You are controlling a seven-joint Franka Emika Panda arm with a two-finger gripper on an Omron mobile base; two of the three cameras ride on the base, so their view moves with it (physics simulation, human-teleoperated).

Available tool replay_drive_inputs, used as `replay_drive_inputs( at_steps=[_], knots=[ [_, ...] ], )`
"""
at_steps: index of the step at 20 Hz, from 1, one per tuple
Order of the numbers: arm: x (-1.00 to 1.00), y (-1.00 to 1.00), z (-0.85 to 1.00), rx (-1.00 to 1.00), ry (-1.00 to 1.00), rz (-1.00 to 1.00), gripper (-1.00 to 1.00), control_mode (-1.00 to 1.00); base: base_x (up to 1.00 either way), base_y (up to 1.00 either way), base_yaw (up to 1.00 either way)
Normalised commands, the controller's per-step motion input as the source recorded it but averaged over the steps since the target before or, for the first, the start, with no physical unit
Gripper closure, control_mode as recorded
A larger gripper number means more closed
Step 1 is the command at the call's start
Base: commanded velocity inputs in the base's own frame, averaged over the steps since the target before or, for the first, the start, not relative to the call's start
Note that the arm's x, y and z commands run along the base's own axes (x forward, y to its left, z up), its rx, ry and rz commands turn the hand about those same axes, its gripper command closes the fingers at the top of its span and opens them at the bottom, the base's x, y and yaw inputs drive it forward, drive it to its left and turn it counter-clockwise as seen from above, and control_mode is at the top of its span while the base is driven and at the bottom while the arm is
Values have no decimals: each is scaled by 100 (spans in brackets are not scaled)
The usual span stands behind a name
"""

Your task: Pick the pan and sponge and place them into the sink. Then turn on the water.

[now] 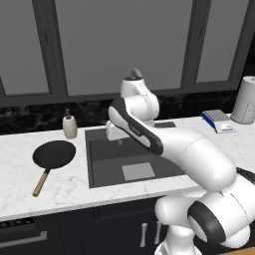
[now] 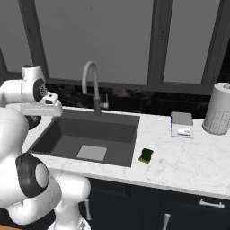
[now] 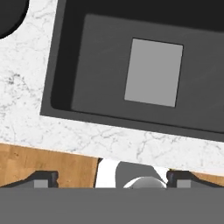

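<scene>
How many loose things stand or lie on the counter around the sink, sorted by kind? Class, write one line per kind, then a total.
Pan: 1
Sponge: 1
Soap dispenser bottle: 1
Blue-and-white flat box: 1
Paper towel roll: 1
Total: 5

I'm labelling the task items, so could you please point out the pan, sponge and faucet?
pan (image 1: 54, 154), left base view, middle of the black dish.
sponge (image 2: 146, 155), right base view, green top.
faucet (image 2: 96, 92), right base view, upright neck.
</scene>
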Motion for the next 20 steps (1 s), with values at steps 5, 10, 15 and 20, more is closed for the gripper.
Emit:
replay_drive_inputs(
  at_steps=[5,10,15,20],
  knots=[
    [0,86,-25,-2,9,1,-100,-100,0,0,0],
    [0,68,-24,0,1,0,-100,-100,0,0,0],
    [12,94,-24,-1,0,-8,-100,-100,0,0,0],
    [36,86,-7,-1,0,-17,-100,-100,0,0,0]
  ],
)
